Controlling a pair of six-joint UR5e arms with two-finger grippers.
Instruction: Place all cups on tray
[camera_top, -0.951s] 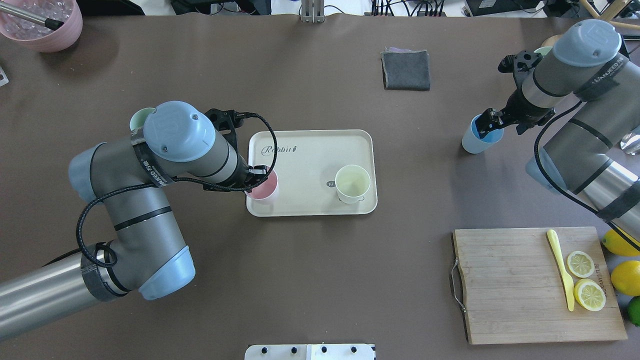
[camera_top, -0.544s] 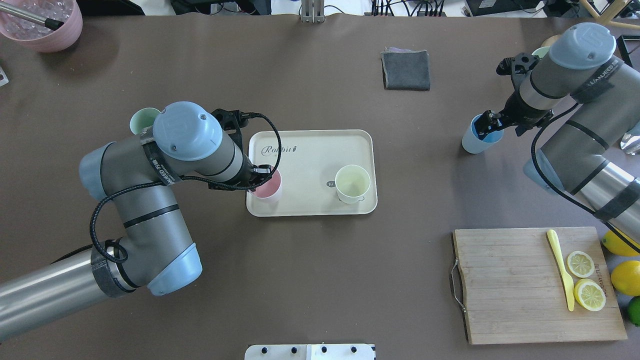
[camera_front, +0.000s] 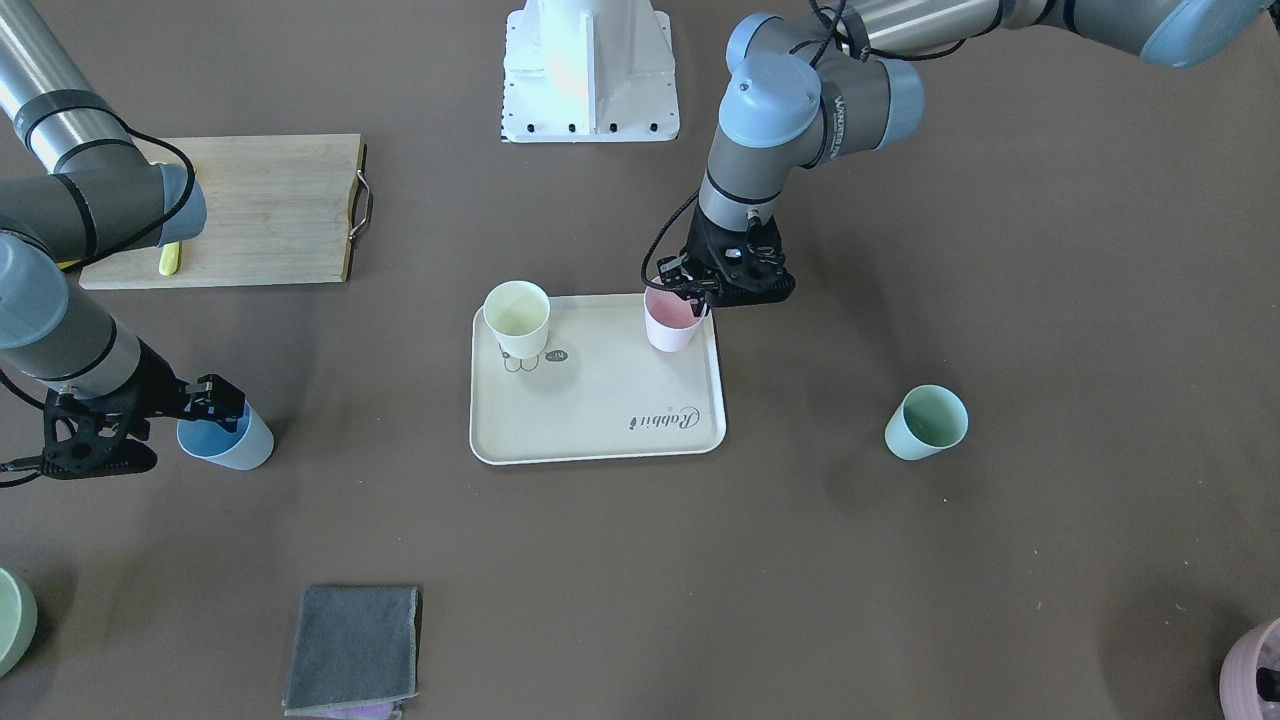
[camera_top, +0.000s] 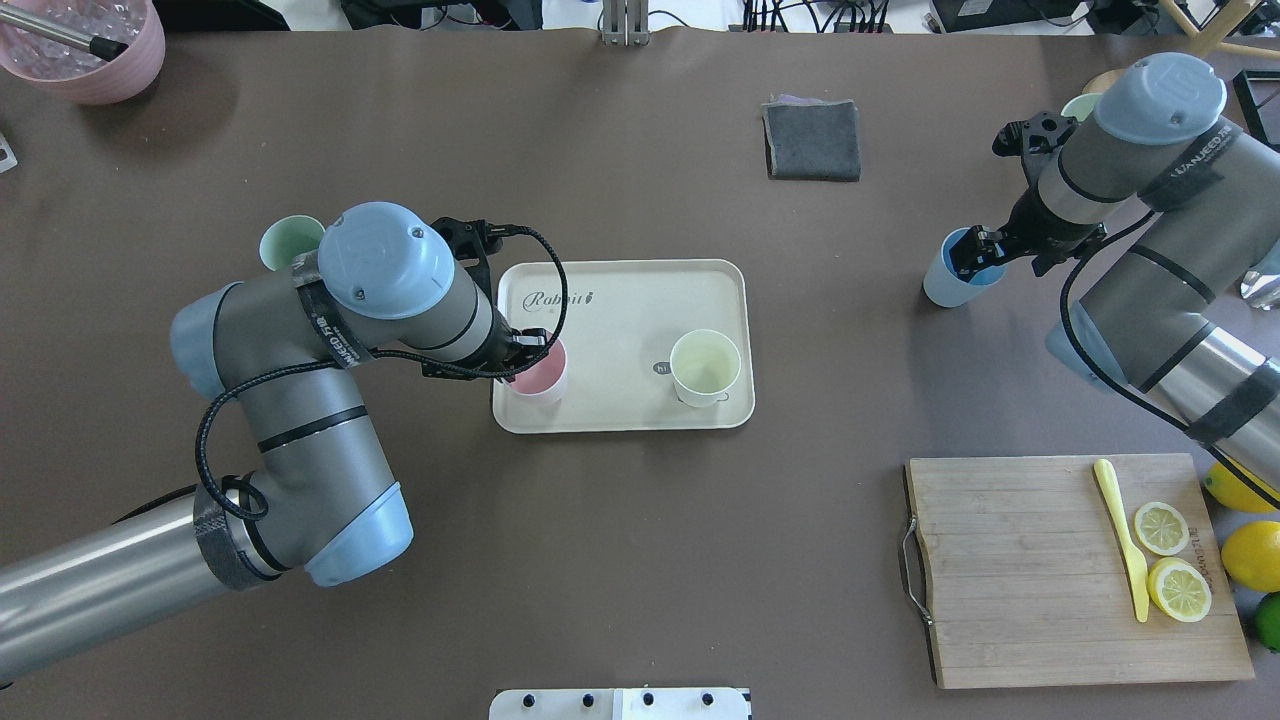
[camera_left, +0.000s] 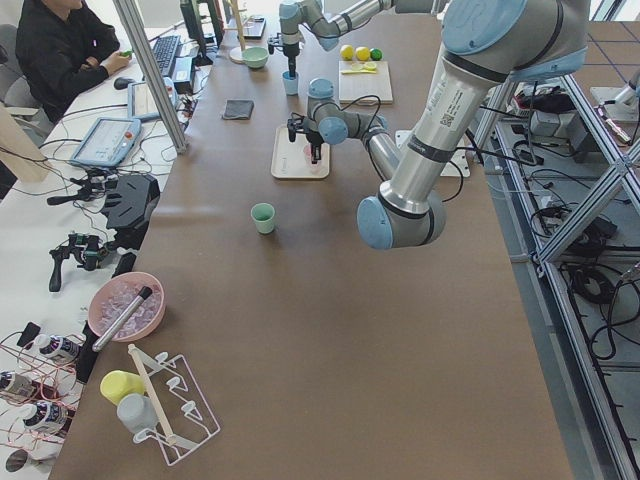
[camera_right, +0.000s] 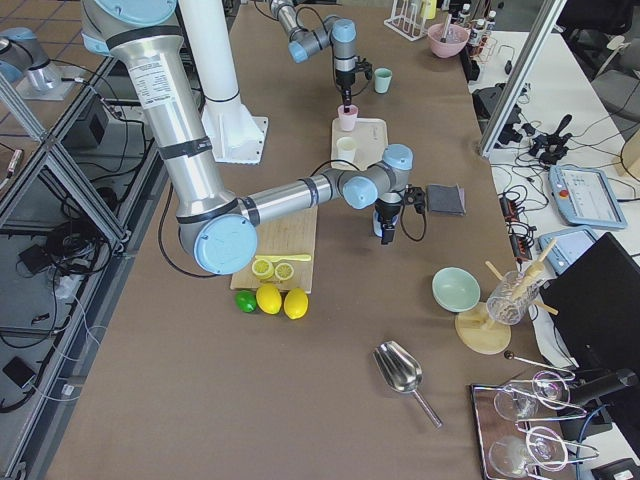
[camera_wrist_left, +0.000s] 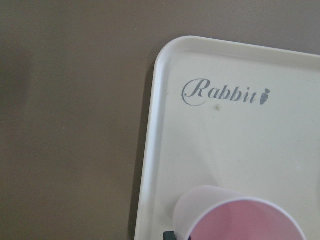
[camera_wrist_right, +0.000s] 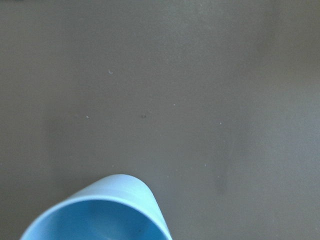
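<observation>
Yellow cup (camera_top: 705, 367) on tray (camera_top: 640, 310), right end. Left gripper (camera_top: 528, 345) clamped on pink cup (camera_top: 540, 378) at tray's near-left corner, not released. Right gripper (camera_top: 975, 255) open at blue cup (camera_top: 945, 285), on table beyond tray's right edge. Green cup (camera_top: 290, 240) untouched, off left edge.

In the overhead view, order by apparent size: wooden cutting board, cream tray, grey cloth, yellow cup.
Largest first:
rectangular wooden cutting board
flat cream rectangular tray
folded dark grey cloth
pale yellow matte cup

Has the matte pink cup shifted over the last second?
Yes. The matte pink cup moved slightly right, inward from the cream rectangular tray's left rim.
</observation>
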